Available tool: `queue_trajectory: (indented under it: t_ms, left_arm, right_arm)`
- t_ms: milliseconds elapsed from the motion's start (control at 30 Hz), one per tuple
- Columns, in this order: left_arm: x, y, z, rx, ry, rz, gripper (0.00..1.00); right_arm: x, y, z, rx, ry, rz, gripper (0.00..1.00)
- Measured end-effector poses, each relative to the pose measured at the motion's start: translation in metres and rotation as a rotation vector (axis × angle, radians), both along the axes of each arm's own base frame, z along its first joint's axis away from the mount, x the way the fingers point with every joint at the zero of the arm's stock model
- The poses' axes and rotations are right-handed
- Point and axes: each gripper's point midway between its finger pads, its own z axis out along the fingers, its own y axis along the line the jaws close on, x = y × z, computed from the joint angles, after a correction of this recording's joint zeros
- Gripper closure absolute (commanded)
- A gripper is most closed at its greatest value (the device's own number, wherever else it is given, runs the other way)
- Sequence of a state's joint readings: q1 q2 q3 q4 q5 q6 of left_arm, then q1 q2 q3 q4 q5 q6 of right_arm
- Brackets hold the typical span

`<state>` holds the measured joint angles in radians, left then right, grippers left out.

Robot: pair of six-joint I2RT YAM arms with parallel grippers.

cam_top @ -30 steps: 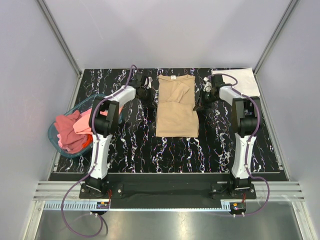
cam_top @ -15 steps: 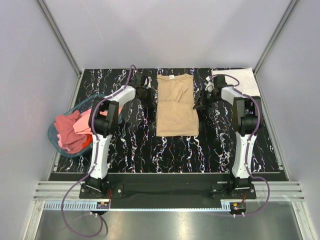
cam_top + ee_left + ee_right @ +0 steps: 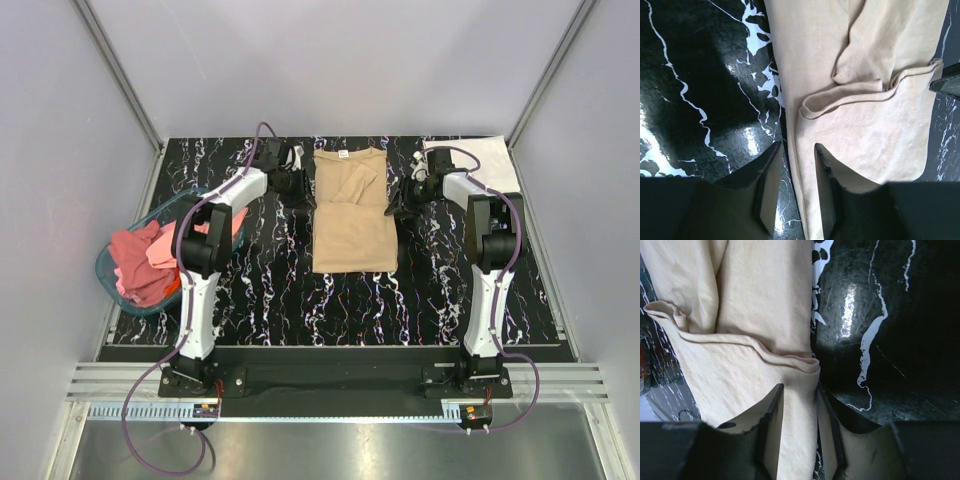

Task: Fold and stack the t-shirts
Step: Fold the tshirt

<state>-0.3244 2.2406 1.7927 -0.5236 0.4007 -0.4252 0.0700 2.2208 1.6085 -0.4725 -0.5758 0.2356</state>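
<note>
Higher above the table than a second ago for the left fingers point(image 3: 767, 190), barely so for the right fingers point(image 3: 771, 430). Carries on the marbled worktop point(image 3: 270, 290) the tan t-shirt point(image 3: 352, 225), flat at centre with sleeves folded in. Holds pink t-shirts point(image 3: 135, 255) in the blue basket point(image 3: 103, 270) at left; has a white t-shirt point(image 3: 490, 160) at the far right corner. Shows both narrowly apart, astride the tan t-shirt's side edges, clamping nothing
</note>
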Motion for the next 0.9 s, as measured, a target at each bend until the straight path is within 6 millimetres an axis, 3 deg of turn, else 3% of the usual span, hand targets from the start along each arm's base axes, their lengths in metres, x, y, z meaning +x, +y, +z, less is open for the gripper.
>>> queue_trajectory:
  t_ms: [133,233,367,500,700,767,900]
  left_arm:
    - [-0.001,-0.001,-0.007,0.003,0.01,-0.008,0.67]
    - [-0.003,-0.001,-0.018,0.011,0.029,-0.012,0.73]
    - [-0.004,-0.002,-0.034,0.012,0.058,-0.017,0.9]
    - [-0.003,-0.003,-0.035,0.008,0.061,-0.015,0.93]
    - [-0.002,-0.003,-0.033,0.0,0.065,-0.002,0.75]
    - [-0.004,-0.002,-0.03,-0.002,0.067,0.007,0.62]
    - [-0.022,0.008,-0.016,0.016,0.085,0.034,0.6]
  right_arm:
    - [0.0,-0.003,-0.002,-0.017,0.007,-0.009,0.63]
    - [-0.001,-0.004,-0.002,-0.023,0.013,-0.013,0.6]
    - [-0.001,-0.005,-0.001,-0.034,0.014,-0.021,0.57]
    - [-0.002,-0.009,0.002,-0.05,0.028,-0.045,0.52]
    - [-0.021,-0.013,0.03,-0.048,0.047,-0.135,0.46]
    - [-0.034,-0.015,0.044,-0.043,0.059,-0.185,0.39]
    - [-0.072,-0.019,0.057,-0.03,0.106,-0.272,0.37]
